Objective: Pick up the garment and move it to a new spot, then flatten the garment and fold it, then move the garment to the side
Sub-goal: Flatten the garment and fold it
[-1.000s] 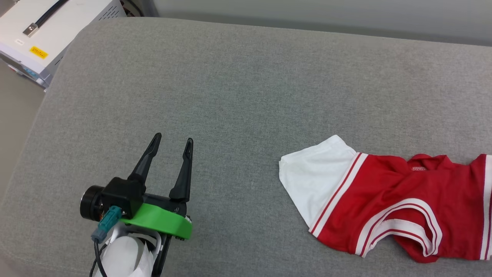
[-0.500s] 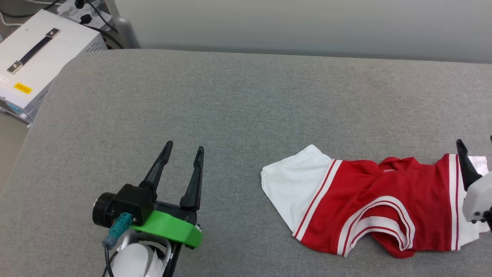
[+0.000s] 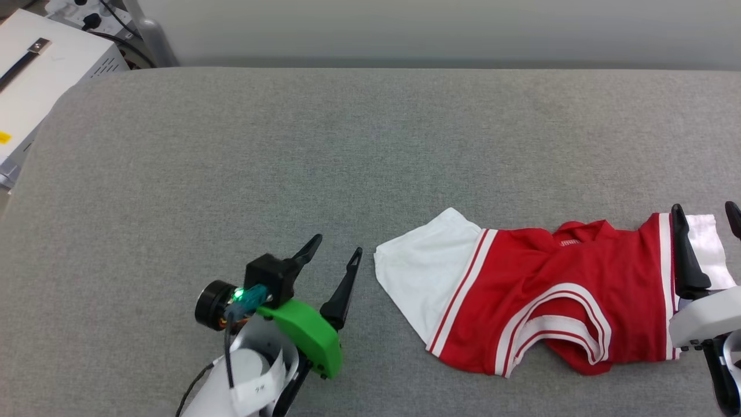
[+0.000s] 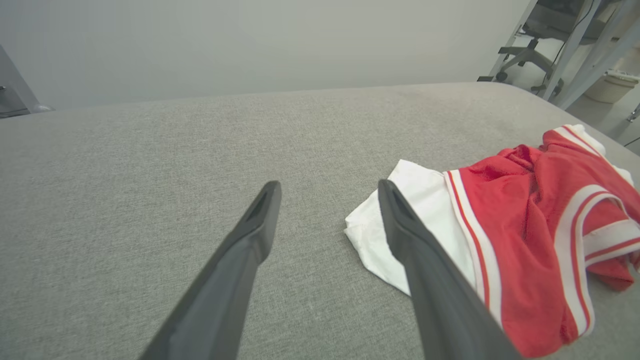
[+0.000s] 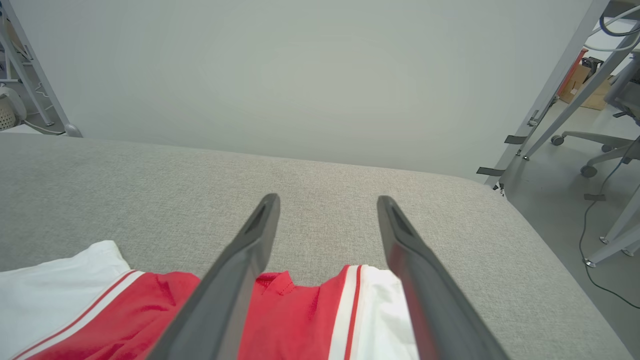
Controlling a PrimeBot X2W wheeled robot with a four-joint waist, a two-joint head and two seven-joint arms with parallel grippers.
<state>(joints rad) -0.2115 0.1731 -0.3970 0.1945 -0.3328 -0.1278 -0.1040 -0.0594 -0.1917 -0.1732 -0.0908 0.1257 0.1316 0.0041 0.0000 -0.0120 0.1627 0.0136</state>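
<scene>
Left gripper, jaws spread wide and holding nothing, now leans its fingers toward 1 o'clock, where a second ago they pointed to 12. It has closed most of the gap to the garment; its nearer fingertip stands just beside the white sleeve, not touching it. The head camera has also swung in that second, so the white equipment box sliding off at 10 o'clock is the view shifting and no move of the box. The right gripper, likewise wide apart and empty, hangs at 3 o'clock over the other white sleeve, much as half a second ago.

By the look of it, both arms are lining up on opposite ends of the shirt for the first lift; nothing is picked up yet, so the move, flattening and fold all lie ahead.

The garment sits on the grey fabric-covered counter at 4 o'clock in the head view, toward the near edge. It is a red jersey with white sleeves and red-and-white striped trim, lying crumpled, not spread out. Its body is bunched and creased, the collar sits at its 12 o'clock edge, and a loop of striped trim curls across its front. From the left wrist the garment lies at 3 o'clock of the left gripper
</scene>
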